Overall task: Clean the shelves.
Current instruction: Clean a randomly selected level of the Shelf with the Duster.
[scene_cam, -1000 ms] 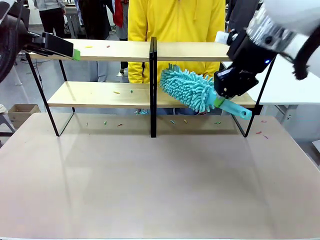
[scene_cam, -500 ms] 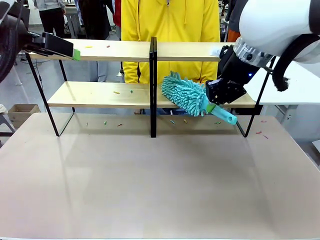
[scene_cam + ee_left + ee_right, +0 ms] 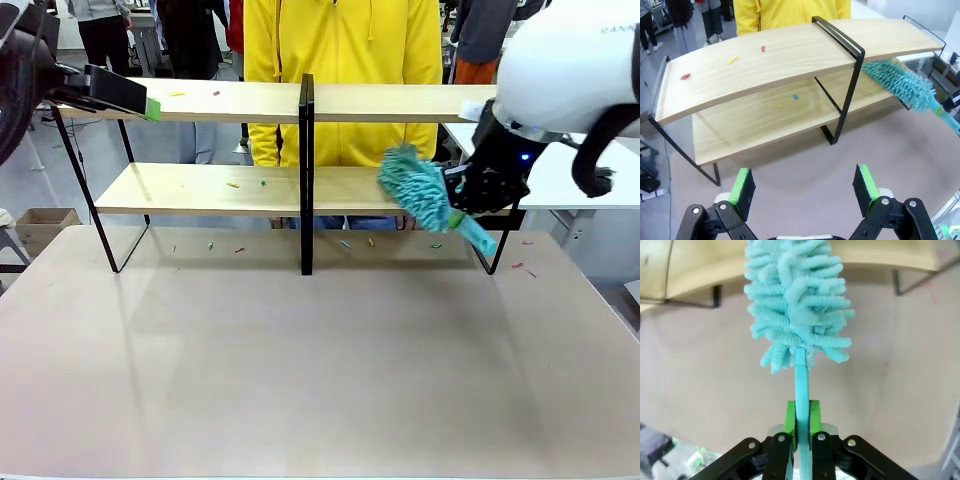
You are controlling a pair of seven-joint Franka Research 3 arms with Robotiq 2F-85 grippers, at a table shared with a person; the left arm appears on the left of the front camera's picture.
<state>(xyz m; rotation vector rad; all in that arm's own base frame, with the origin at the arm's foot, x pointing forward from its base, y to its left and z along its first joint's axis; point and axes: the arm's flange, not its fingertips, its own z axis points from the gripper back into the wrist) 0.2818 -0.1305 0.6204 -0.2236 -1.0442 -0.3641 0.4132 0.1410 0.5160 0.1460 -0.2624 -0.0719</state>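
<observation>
Right gripper (image 3: 801,416) is clamping the thin handle of a teal duster (image 3: 797,300), jaws closed tight on it, with the fluffy head sticking straight out ahead of the fingers. In the front view that head is reaching into the gap between the two boards of the shelves (image 3: 200,188), on the right half, a little right of the black upright (image 3: 306,170). It is lying on or just above the lower board; I cannot tell whether it is touching. The handle is slanting down and to the right, toward the frame's right leg.

The shelves are standing at the far side of the table (image 3: 320,380), their long axis running left to right across nearly its whole width. A person (image 3: 340,40) in yellow is standing behind them.

From the duster, the work is lying mostly to the left. Small coloured scraps (image 3: 762,48) are sitting on the left half of both boards, past the upright, and a few more are lying on the table under the lower board. As I judge it, a sweep along the lower board toward them is going to meet the upright, so the head will be needing to come out and go in again on the other side.

Left gripper (image 3: 805,182) is hanging wide open and holding nothing, hovering by the left end of the upper board. It is the nearer arm to that litter, but the right one is carrying the tool.
</observation>
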